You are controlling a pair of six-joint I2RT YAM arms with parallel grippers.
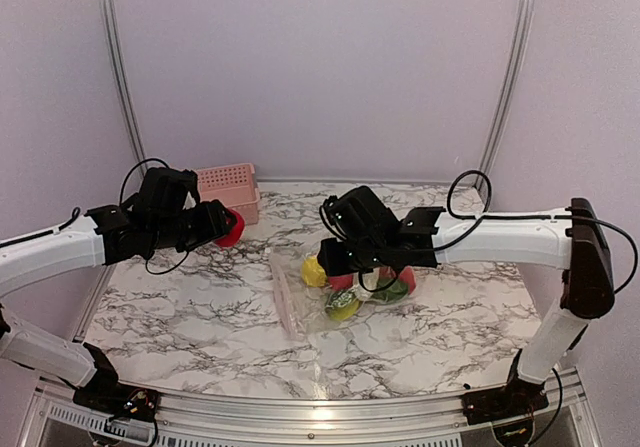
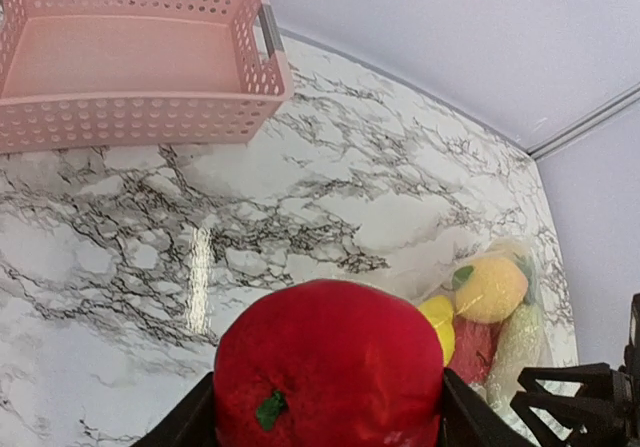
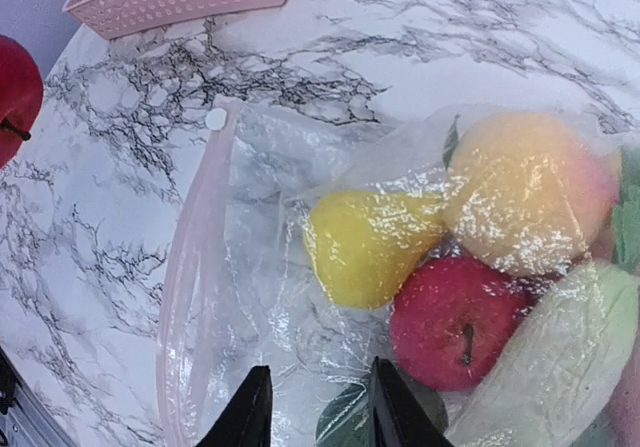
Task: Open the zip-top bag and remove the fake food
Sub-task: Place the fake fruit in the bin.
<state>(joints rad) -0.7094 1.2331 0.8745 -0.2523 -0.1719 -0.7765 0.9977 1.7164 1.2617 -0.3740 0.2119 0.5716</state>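
The zip-top bag (image 1: 298, 307) lies flat at mid-table, its pinkish zip strip (image 3: 188, 267) along the left edge. Fake food shows inside through the plastic: a yellow pear (image 3: 365, 242), an orange fruit (image 3: 530, 192), a red apple (image 3: 455, 317) and a pale corn cob (image 3: 555, 367). My right gripper (image 3: 318, 397) is open, low over the bag's clear plastic beside the pear; in the top view it (image 1: 372, 275) is above the food. My left gripper (image 2: 328, 422) is shut on a red toy fruit (image 2: 330, 362), held above the table left of the bag (image 1: 231, 229).
A pink slatted basket (image 1: 230, 189) stands at the back left, near the held fruit; it also shows in the left wrist view (image 2: 130, 117). The marble table (image 1: 200, 307) is ringed by pale lavender walls and a metal frame.
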